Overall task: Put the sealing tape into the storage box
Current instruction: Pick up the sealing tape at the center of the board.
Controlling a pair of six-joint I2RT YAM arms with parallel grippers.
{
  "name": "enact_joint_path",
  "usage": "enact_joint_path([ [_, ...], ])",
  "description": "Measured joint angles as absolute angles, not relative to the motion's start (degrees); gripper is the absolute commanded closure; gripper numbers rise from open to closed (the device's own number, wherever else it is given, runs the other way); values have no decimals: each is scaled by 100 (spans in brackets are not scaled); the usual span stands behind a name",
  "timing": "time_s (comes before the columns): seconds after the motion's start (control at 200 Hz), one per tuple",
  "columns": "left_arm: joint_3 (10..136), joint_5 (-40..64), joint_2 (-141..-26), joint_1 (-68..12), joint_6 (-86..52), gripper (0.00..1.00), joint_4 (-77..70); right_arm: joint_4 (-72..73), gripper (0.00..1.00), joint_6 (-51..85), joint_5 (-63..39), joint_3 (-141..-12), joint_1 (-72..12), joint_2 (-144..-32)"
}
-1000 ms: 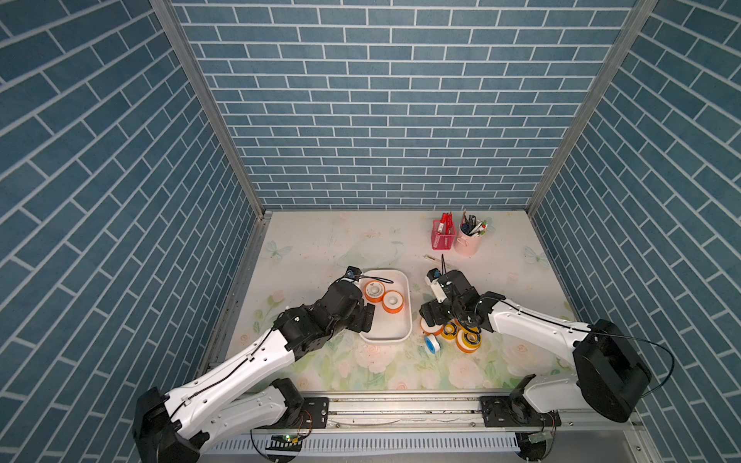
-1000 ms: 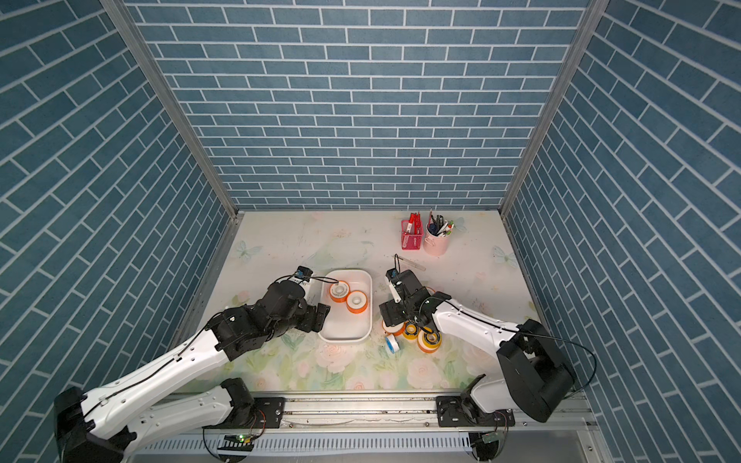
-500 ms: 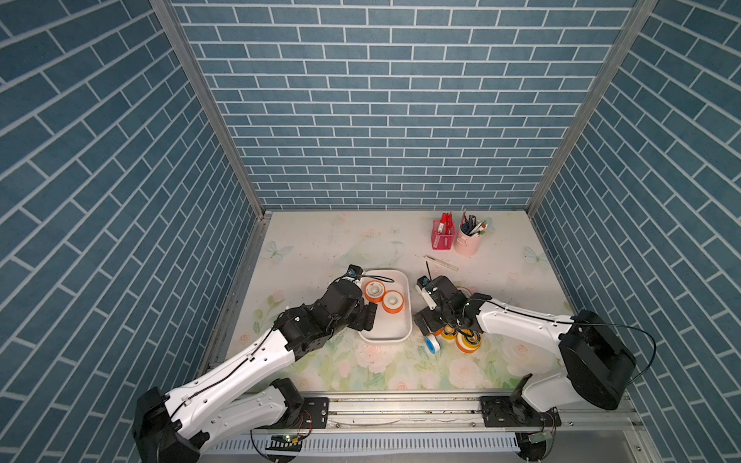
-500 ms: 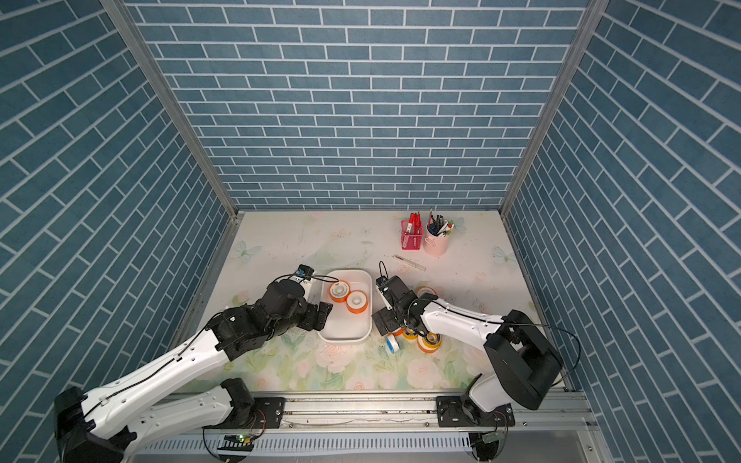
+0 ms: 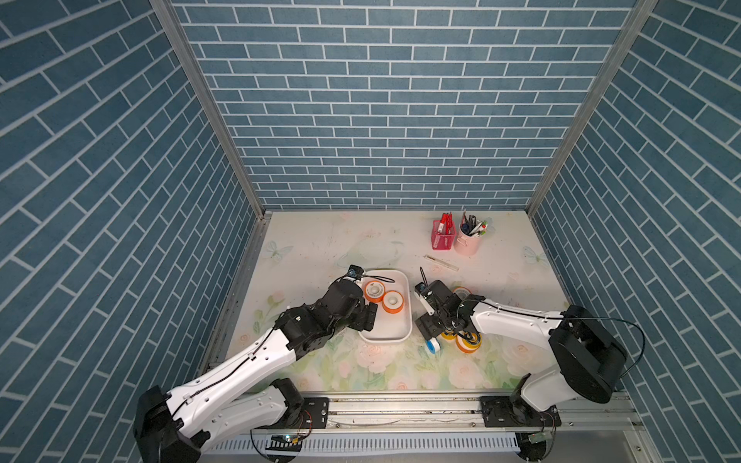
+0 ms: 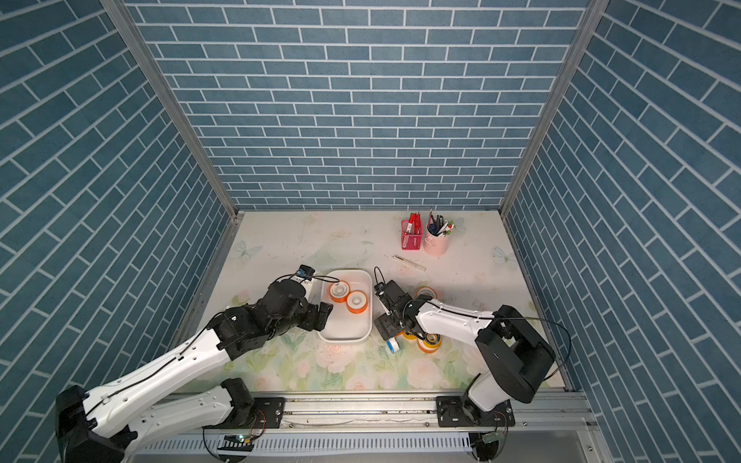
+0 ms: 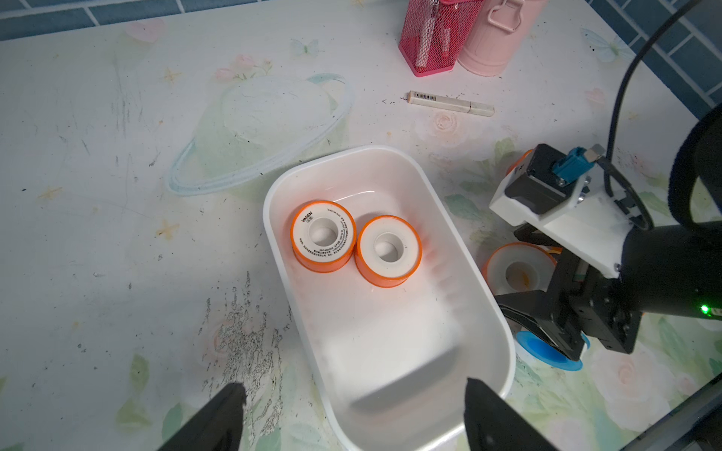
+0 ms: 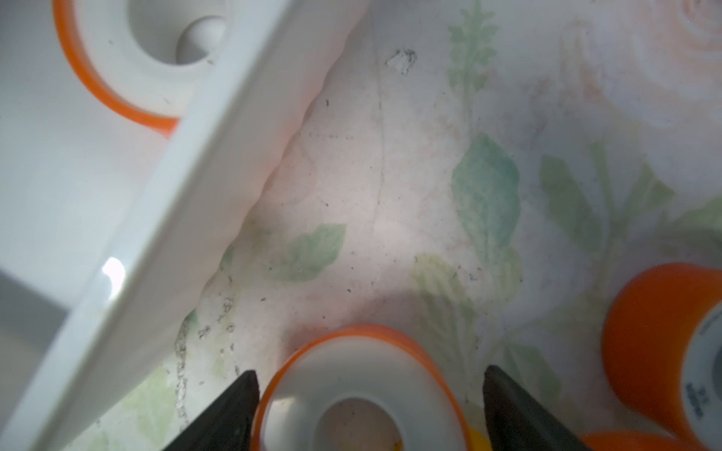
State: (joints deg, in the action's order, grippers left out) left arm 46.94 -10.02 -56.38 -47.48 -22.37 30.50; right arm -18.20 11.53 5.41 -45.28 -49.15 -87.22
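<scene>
1. The storage box (image 7: pixel 390 332) is smooth white plastic, glossy enough to carry a bright highlight on its rim.
2. The sealing tape (image 7: pixel 323 236) spools have smooth orange plastic flanges and matt white faces, one of them printed.
3. The desk (image 7: pixel 117 234) has a matt floral-print covering, scuffed with dark marks.
4. The red basket (image 7: pixel 433 39) is fine wire mesh; the pink cup (image 7: pixel 496 43) looks smooth and matt.
5. The arms (image 5: pixel 240 368) wear glossy white plastic shells; the left end effector (image 7: pixel 355 390) has matt black fingers (image 7: pixel 218 418).
6. The rail (image 5: pixel 401 409) is bare brushed metal.
</scene>
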Motion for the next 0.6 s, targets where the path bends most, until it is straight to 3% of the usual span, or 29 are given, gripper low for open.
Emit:
enact_joint_path([
  [0.205, 4694, -1002, -5686, -4748, -2237, 9, 3050, -1844, 13, 1153, 541, -4528, -4915, -8722],
  [0.6, 4689, -1024, -5701, -4748, -2239, 9, 3050, -1850, 26, 1153, 587, -4528, -4915, -8722],
])
